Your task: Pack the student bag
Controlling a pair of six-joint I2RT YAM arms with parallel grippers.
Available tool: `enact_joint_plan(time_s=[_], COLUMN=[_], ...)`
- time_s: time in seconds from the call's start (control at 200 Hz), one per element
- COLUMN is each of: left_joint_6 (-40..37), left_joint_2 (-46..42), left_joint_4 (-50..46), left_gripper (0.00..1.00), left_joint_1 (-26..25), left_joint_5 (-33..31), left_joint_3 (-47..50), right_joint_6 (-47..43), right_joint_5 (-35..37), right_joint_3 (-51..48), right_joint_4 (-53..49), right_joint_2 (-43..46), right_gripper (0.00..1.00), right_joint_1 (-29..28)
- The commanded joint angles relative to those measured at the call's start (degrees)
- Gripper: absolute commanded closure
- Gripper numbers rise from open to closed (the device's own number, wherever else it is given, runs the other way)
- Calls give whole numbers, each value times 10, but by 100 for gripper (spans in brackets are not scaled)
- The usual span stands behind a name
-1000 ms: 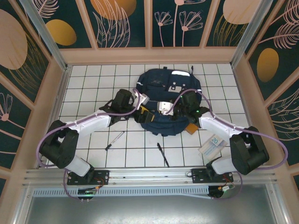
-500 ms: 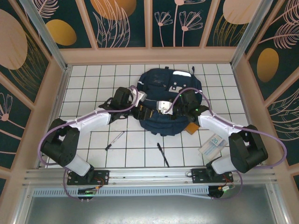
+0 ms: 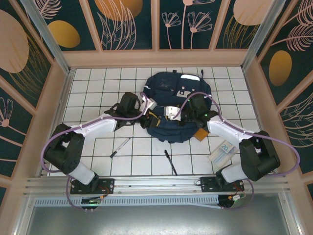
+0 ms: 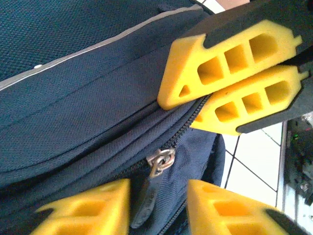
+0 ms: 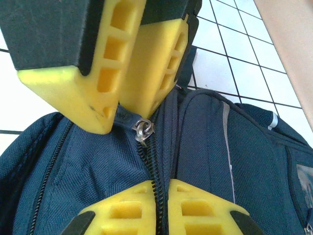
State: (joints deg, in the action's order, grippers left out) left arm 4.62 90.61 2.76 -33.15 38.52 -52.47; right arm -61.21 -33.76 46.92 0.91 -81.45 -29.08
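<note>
The student bag (image 3: 171, 88), navy with grey stripes, lies at mid-table. Both grippers meet at its near edge. My left gripper (image 4: 159, 188) straddles the dark zipper pull (image 4: 146, 200), which hangs from a metal ring (image 4: 160, 161). Its jaws are narrow, with a gap still showing beside the pull. My right gripper (image 5: 161, 188) is shut on the bag's fabric along the zipper line (image 5: 155, 161). It appears opposite in the left wrist view as the right gripper (image 4: 182, 111), pinching the bag's edge. In the top view the left gripper (image 3: 155, 116) and right gripper (image 3: 165, 117) sit close together.
Two pens (image 3: 120, 146) (image 3: 170, 162) lie on the white tiles in front of the bag. A clear packet (image 3: 222, 152) rests near the right arm, and a brown item (image 3: 201, 133) sits by the bag's right corner. Wooden walls (image 3: 58, 98) ring the table.
My left gripper's jaws have narrowed around the zipper pull and edged slightly towards the right gripper. The right gripper has kept its pinch on the bag.
</note>
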Motion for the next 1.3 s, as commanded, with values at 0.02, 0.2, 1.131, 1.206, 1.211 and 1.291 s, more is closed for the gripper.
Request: enact_joint_plan(time_s=[0.02, 0.2, 1.131, 1.206, 1.211, 1.291], left_joint_6=[-44, -47, 45, 35, 33, 1], left_joint_2=[7, 7, -131, -145, -146, -153], left_joint_4=[31, 2, 55, 38, 36, 11], left_gripper=[92, 100, 100, 100, 100, 100], left_joint_1=[-7, 23, 5, 5, 6, 9], left_joint_5=[18, -60, -101, -162, -166, -237], left_joint_3=[-5, -18, 83, 91, 91, 97], right_joint_6=[-6, -24, 108, 78, 75, 15], right_joint_5=[-59, -48, 201, 185, 185, 148], right_joint_3=[27, 20, 3, -11, -13, -27], right_joint_4=[11, 3, 116, 120, 120, 103], right_joint_2=[1, 16, -69, -51, -49, -24], right_gripper=[100, 100, 60, 90, 92, 100], right_joint_1=[-16, -17, -114, -114, -114, -113])
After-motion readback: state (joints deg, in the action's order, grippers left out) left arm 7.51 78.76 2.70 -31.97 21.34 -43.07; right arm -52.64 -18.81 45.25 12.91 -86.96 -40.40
